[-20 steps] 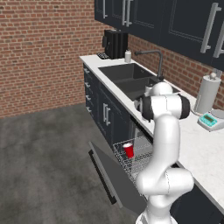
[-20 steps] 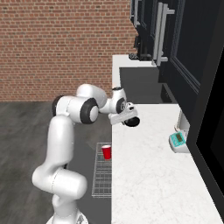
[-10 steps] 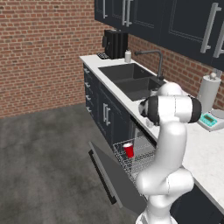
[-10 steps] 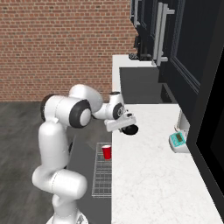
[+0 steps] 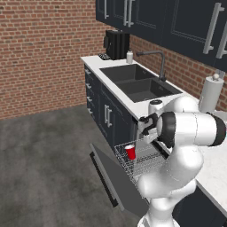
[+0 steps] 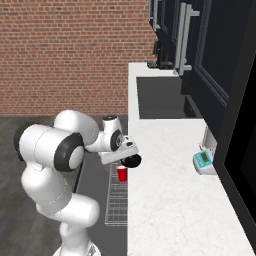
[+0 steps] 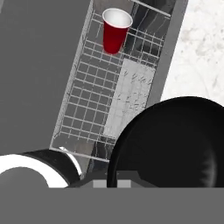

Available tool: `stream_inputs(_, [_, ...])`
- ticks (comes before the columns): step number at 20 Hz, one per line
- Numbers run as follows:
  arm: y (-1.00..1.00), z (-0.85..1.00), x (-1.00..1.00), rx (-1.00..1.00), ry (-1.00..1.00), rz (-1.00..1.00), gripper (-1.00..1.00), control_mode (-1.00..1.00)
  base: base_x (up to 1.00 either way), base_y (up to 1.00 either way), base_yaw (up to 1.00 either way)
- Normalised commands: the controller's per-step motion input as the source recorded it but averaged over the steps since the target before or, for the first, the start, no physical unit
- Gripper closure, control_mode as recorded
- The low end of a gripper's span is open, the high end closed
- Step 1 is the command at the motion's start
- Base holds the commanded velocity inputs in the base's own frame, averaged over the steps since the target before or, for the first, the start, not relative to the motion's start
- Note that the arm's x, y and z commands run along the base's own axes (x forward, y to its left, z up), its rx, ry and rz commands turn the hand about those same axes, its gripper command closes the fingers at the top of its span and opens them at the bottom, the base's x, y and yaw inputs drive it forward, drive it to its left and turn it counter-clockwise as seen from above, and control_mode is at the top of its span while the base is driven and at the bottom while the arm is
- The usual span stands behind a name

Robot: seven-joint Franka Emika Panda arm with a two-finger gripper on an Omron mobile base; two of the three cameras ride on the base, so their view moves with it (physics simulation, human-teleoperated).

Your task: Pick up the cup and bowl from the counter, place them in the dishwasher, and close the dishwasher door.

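I've got the bowl (image 7: pixel 175 140) pinched in the fingers (image 6: pixel 131 161), carried at the counter (image 6: pixel 170 200) edge, just past it and over the open dishwasher (image 5: pixel 137 162). Finger tips themselves show either side of the bowl's rim in hand cam, and the grip is also my read from the bowl hanging at the hand in the right base cam, off the counter. Key relation: the pulled-out rack (image 7: pixel 105 92) lies below and ahead of the fingers, w/ the cup (image 7: pixel 115 30) upright at its far end. Free wire space sits between fingers and cup, nearer me. Next move, I reckon: straight down, short of the cup. Dishwasher door (image 5: pixel 113 179) is dropped open beyond the rack's outer side.
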Motion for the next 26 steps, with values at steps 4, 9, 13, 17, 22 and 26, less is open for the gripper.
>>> stream_inputs(4, [0.9, 0.0, -0.88, 0.0, 0.0, -0.04, 1.0, -1.0, 0.0, 0.0, 0.0])
stream_inputs(9, [0.6, 0.0, -0.41, 0.0, 0.01, -0.1, 1.0, -1.0, 0.0, 0.0, 0.0])
stream_inputs(13, [0.24, -0.18, -0.02, 0.0, 0.06, -0.14, 1.0, -1.0, 0.0, 0.0, 0.0])
stream_inputs(17, [0.13, -0.39, 0.14, 0.0, 0.1, -0.14, 1.0, -1.0, 0.0, 0.0, 0.0])
stream_inputs(22, [0.14, -0.49, 0.31, 0.0, 0.1, -0.13, 1.0, -1.0, 0.0, 0.0, 0.0])
stream_inputs(26, [0.06, -0.59, 0.26, 0.0, 0.09, -0.12, 1.0, -1.0, 0.0, 0.0, 0.0])
